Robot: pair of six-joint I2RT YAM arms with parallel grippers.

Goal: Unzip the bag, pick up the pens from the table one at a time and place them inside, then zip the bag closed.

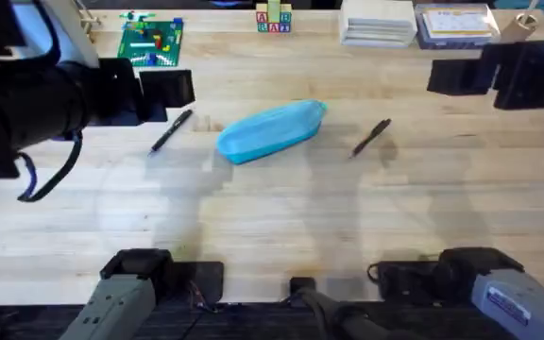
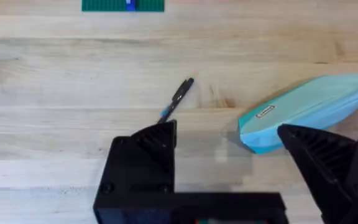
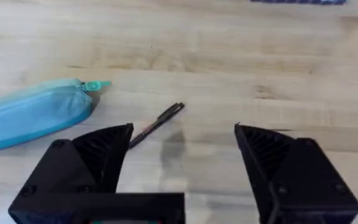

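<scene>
On counter [image 1: 281,203]: zipped bag [image 1: 272,131] between 2 pens [image 1: 171,130] [image 1: 371,137], touching neither. Left gripper [image 2: 225,149] and right gripper [image 3: 182,146] raised, fingers apart, holding nothing.

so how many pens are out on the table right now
2. One pen lies left of the bag, the other pen lies to its right, both apart from it on the table.
</scene>
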